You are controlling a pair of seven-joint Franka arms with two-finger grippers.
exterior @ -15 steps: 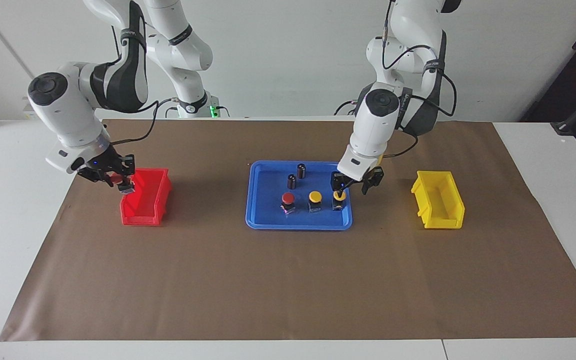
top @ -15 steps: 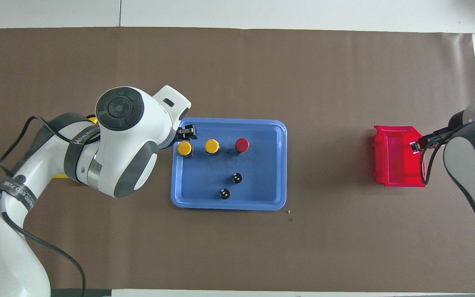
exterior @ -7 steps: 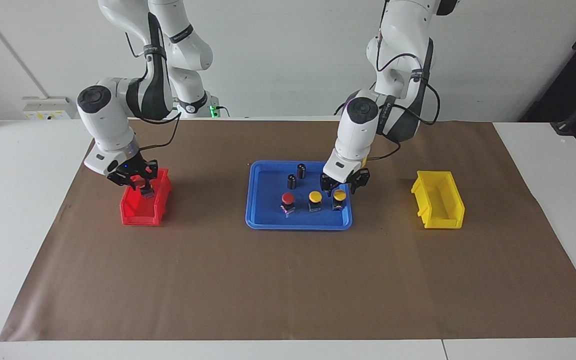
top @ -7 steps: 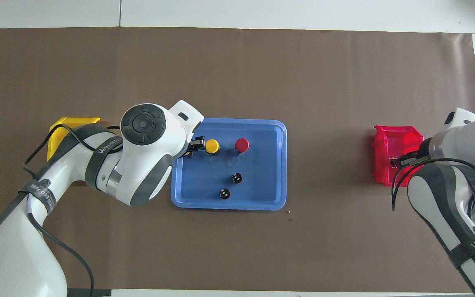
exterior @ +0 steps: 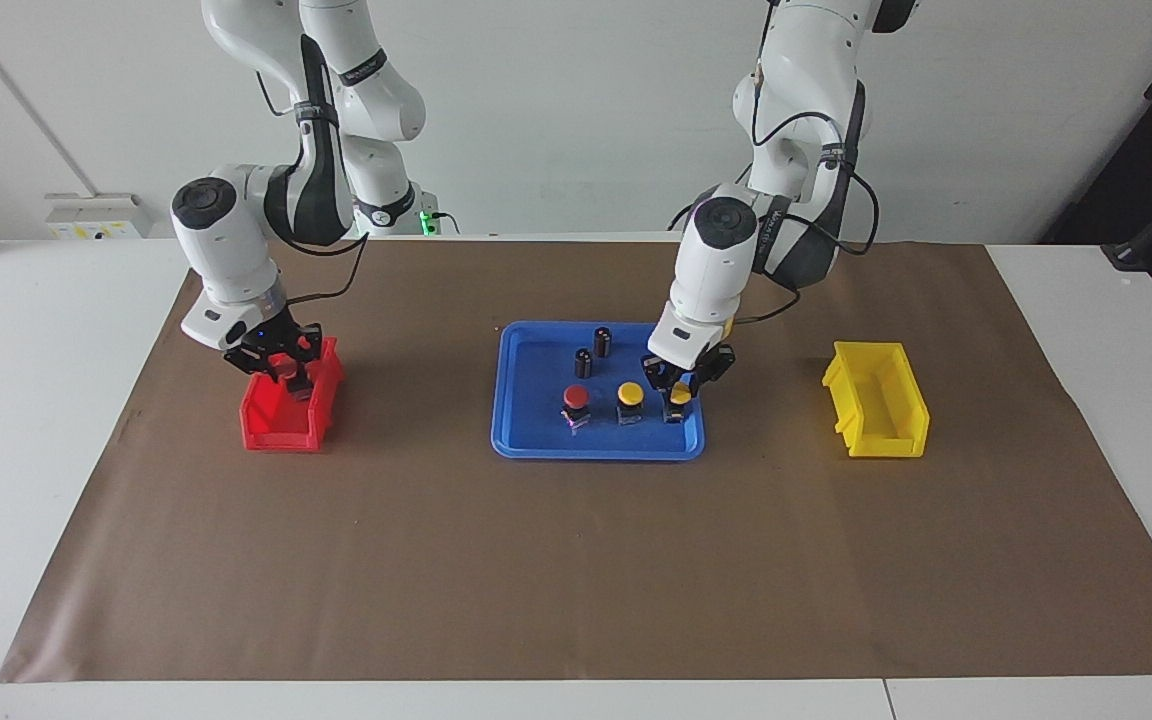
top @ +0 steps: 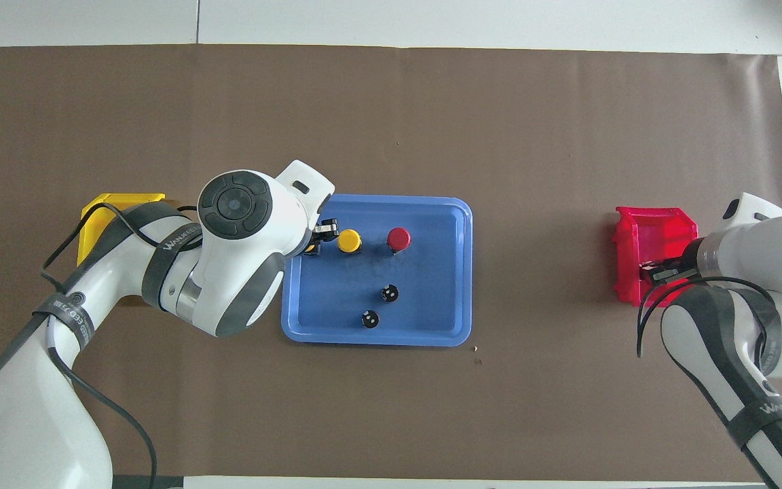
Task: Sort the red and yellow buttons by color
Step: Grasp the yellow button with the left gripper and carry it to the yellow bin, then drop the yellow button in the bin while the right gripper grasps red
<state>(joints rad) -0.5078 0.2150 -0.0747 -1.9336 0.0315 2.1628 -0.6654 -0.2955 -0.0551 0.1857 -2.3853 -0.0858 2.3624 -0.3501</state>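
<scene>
Since a second ago the left gripper has come down from beside the blue plastic tray onto the yellow-capped push-button at the tray's left-arm end, and its fingers now pinch that button on its small black base. The right gripper has swung in from the outer side of the red plastic bin and now hangs over the bin's inside, opening to let go of a red-capped push-button (only a sliver of red shows between the fingers). In the tray, a second yellow-capped push-button stands just beside the gripped one, and a second red-capped push-button stands next along the same row. Two dark capless cylinders stand nearer the robots. The yellow plastic bin sits on the brown paper mat at the left arm's end.
</scene>
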